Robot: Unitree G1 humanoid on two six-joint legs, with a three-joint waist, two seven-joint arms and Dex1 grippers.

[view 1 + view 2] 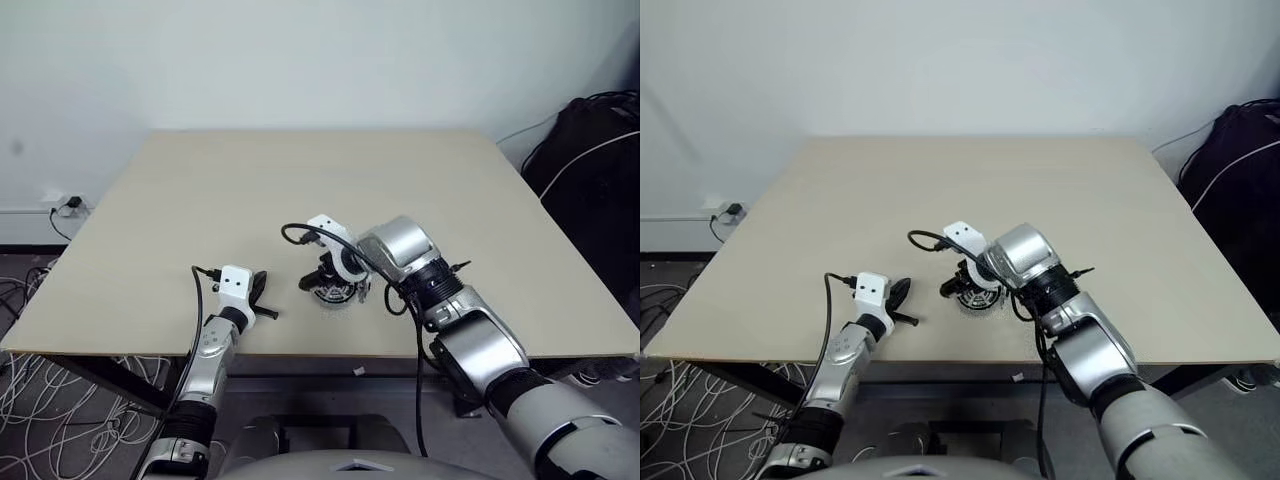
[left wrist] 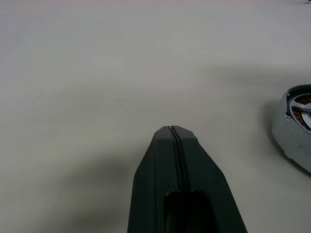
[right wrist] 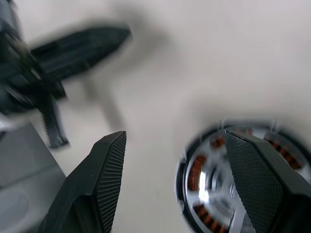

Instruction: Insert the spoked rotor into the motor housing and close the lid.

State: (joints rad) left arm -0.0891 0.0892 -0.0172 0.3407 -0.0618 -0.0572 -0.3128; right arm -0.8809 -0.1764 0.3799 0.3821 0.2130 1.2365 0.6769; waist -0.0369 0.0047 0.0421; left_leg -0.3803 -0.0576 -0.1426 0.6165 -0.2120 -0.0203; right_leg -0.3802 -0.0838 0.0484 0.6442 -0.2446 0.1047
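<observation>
Item: bench (image 1: 300, 180), pale, flat, carrying one assembled motor unit near its front edge.

Motor housing (image 3: 228, 184): round, copper windings visible through the gaps of the spoked rotor (image 3: 214, 182), which is seen seated inside it, silver spokes over the copper ring. The unit is placed on the bench just beside and below the right gripper. In the left wrist view the same unit is seen at the edge, silver-walled. The lid cannot be made out as a separate piece; whether it is already fitted cannot be told.

Right gripper (image 3: 175, 179): pointed steeply down over the unit, fingers (image 3: 109, 174) spread apart, nothing grasped; one finger hangs over the housing, the other over bare bench.

Left gripper (image 2: 171, 131): held low over the bench, well left of the unit, fingers pressed together on nothing.

Step in hand, as judged: the rotor is inserted and let go; lid closure is judged outstanding.

Next move, as judged: the lid is to be located, grasped by its rim, centred over the housing and pressed down level, so that the rotor is not tilted.
</observation>
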